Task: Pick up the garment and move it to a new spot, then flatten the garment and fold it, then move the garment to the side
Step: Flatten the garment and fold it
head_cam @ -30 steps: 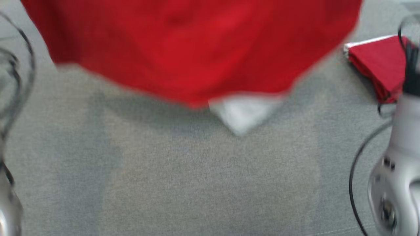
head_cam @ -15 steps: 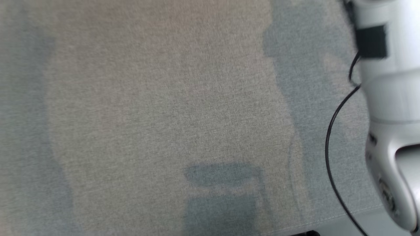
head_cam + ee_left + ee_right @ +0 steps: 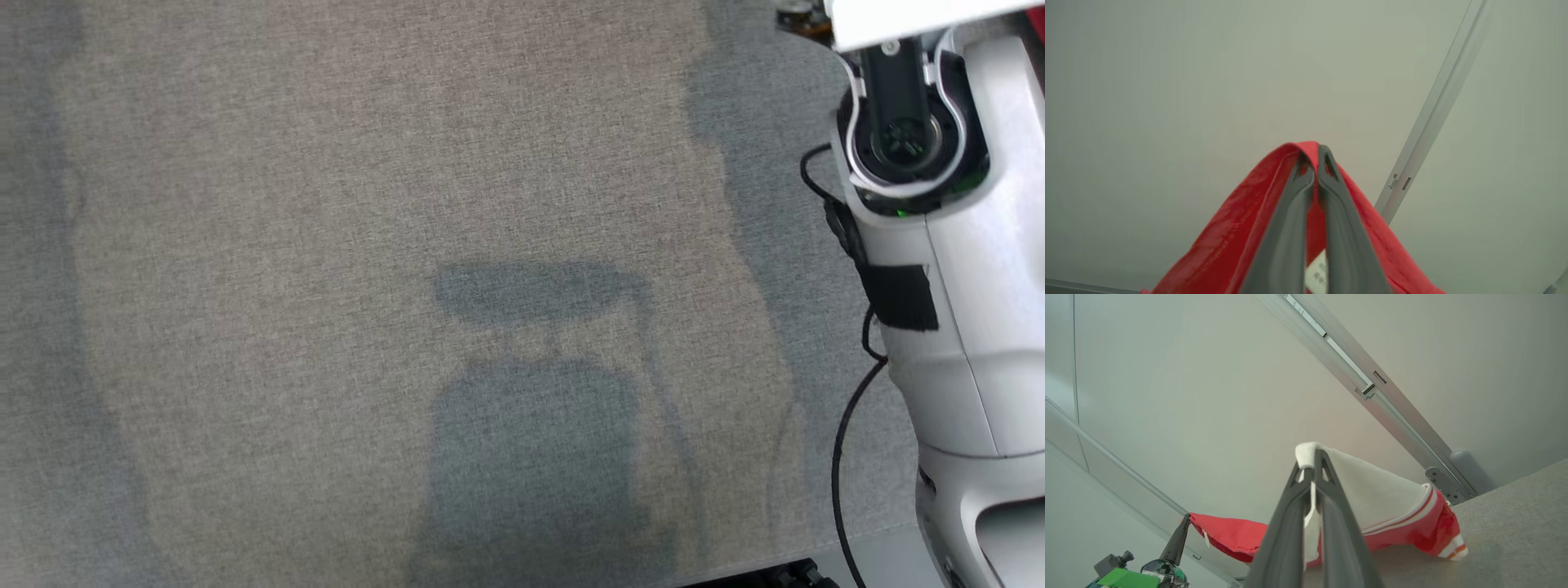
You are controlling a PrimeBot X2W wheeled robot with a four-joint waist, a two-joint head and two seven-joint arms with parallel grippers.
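The left hand [image 3: 1314,158] is clamped on a red edge of the garment [image 3: 1229,237], and the right hand [image 3: 1315,457] pinches its white panel. They hold it raised and spread between them, probably so it hangs open for laying flat. Its cuffed end appears to rest on the grey counter [image 3: 1515,522].

1 garment [image 3: 1421,535], red and white. 2 grippers: left gripper [image 3: 1316,153], right gripper [image 3: 1318,455], with 2 fingers [image 3: 1286,228] each. 1 arm [image 3: 963,327] in the head view. 1 black cable [image 3: 841,457]. 1 grey table [image 3: 326,245]. 1 white label [image 3: 1318,271]. 1 rail [image 3: 1429,118] per wrist view.
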